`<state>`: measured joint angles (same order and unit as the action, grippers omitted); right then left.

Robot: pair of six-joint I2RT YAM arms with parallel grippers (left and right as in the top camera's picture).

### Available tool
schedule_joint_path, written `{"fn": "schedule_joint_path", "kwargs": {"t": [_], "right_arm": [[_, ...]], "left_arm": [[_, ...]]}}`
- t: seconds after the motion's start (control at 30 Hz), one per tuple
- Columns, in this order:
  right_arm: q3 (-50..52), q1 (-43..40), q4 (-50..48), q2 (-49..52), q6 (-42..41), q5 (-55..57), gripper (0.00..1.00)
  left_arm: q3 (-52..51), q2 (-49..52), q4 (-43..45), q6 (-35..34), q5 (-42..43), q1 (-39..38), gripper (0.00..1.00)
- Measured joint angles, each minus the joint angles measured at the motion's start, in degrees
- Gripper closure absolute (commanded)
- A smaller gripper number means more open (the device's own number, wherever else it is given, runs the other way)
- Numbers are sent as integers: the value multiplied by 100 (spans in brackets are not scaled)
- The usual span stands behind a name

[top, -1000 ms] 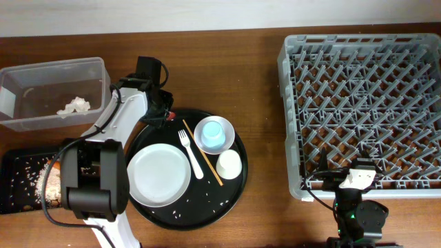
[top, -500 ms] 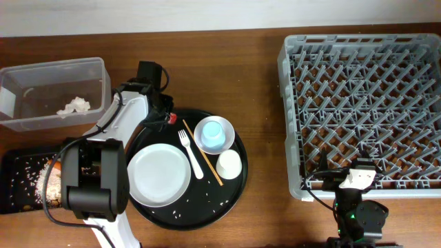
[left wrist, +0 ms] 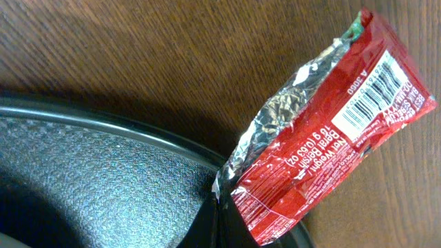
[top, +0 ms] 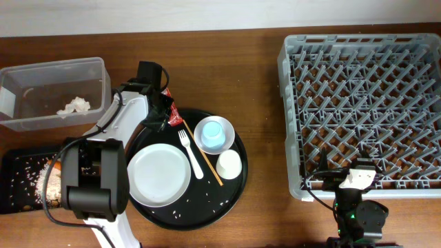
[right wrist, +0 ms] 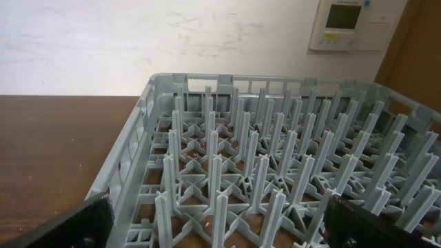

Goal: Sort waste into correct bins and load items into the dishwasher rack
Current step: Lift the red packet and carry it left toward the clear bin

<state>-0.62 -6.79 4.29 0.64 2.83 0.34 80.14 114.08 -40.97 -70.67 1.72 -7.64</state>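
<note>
Brown wooden table; left arm reaches from the near-left edge diagonally up to the far-left rim of the round black tray; left gripper clenched on the lower end of the red-and-white snack wrapper (foil crumpled, barcode end over bare wood); right gripper spread wide, empty, low at the near edge of the grey dishwasher rack, facing its pegs.

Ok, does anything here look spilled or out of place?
Loose pale bits are in the separate black tray at the left edge. The torn-open red snack wrapper overlaps the round tray's rim, partly off it.
</note>
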Motion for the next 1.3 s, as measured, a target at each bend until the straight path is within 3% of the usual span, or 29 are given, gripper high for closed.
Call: {"fn": "schedule_joint_path", "kwargs": {"t": [0.3,0.33,0.4,0.43,0.47,0.77,0.97,1.1,1.13,1.2,1.23,1.3], "right_arm": [[0,0,0,0,0,0,1],[0,0,0,0,2,0,1],[0,0,0,0,-2,0,1],[0,0,0,0,0,0,1],[0,0,0,0,-2,0,1],[0,0,0,0,0,0,1],[0,0,0,0,0,0,1],[0,0,0,0,-2,0,1],[0,0,0,0,-4,0,1],[0,0,0,0,0,0,1],[0,0,0,0,0,0,1],[0,0,0,0,-2,0,1]], "left_arm": [[-11,-787,-157,509,-2,-33,99],[-11,-787,-190,511,-2,-33,64],[-13,-787,-210,544,-2,-33,36],[-13,-787,-251,535,0,-33,17],[-13,-787,-385,533,0,-33,8],[-195,-168,695,555,352,-66,6],[-197,-144,966,507,435,-179,17],[-197,-39,1036,481,431,-179,46],[-197,-11,1043,487,433,-179,66],[-197,4,1045,468,433,-179,93],[-197,4,1056,470,431,-179,99],[-197,4,1062,463,431,-179,99]]}}
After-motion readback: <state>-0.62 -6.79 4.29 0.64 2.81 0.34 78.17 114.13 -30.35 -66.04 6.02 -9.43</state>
